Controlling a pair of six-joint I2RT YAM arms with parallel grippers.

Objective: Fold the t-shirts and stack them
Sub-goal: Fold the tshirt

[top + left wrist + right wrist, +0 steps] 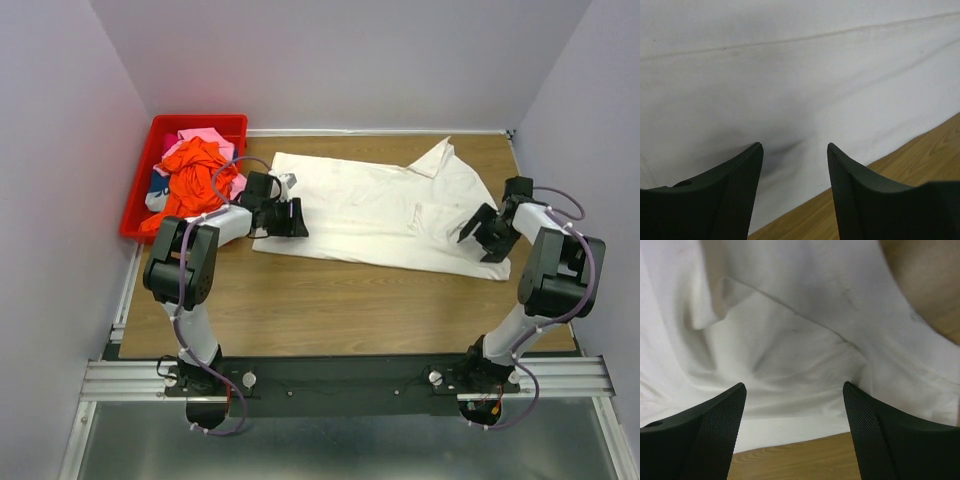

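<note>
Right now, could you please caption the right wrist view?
Open right gripper at the edge of the white t-shirt on the table.

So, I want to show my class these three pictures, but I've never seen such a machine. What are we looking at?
It is two robot arms bolted to the near edge of a wooden table. The wide picture comes from a camera above and behind them, with the left arm on the left and the right arm on the right. The other two come from a camera on each wrist, looking out between that arm's black jaws. A white t-shirt lies spread on the table. A red bin at the far left holds more clothes, orange and pink. Both pairs of jaws are open over the shirt's ends and hold nothing.
</note>
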